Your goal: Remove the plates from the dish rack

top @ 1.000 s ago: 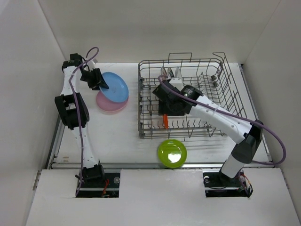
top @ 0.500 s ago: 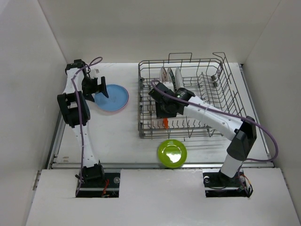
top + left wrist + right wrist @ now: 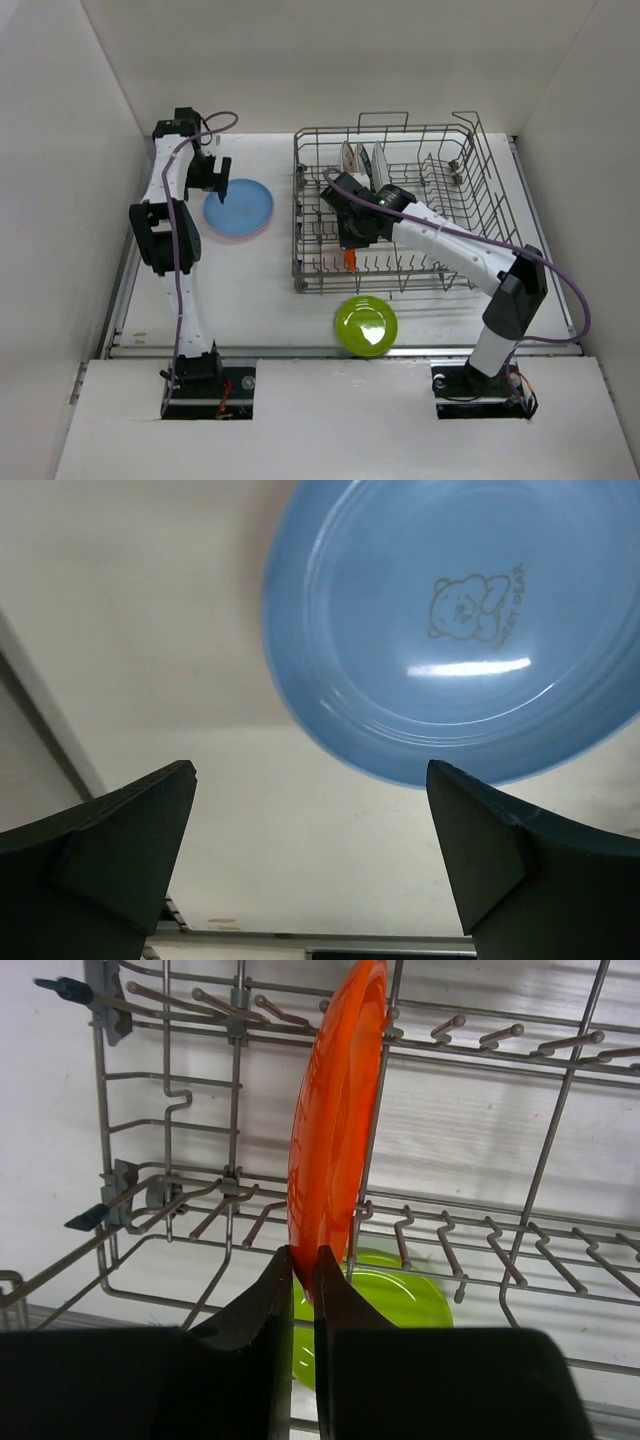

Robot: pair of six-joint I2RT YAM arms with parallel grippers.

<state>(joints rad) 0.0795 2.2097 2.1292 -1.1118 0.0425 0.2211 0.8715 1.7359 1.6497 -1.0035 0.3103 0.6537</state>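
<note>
Right gripper (image 3: 302,1257) is seen clamped on the edge of the orange plate (image 3: 335,1110), which stands upright between the tines near the front of the rack (image 3: 296,215). Left gripper (image 3: 310,772) is held with its jaws wide apart above the near edge of the blue plate (image 3: 450,630), which lies flat on the table (image 3: 260,290) left of the rack, touched by neither finger. A green plate (image 3: 366,325) lies in front of the rack, and white plates (image 3: 360,160) are stood at its back. The step in hand is judged to be the lifting-out of the orange plate. A straight upward pull is called for, so that the tines are cleared before the plate is carried out and laid flat.
</note>
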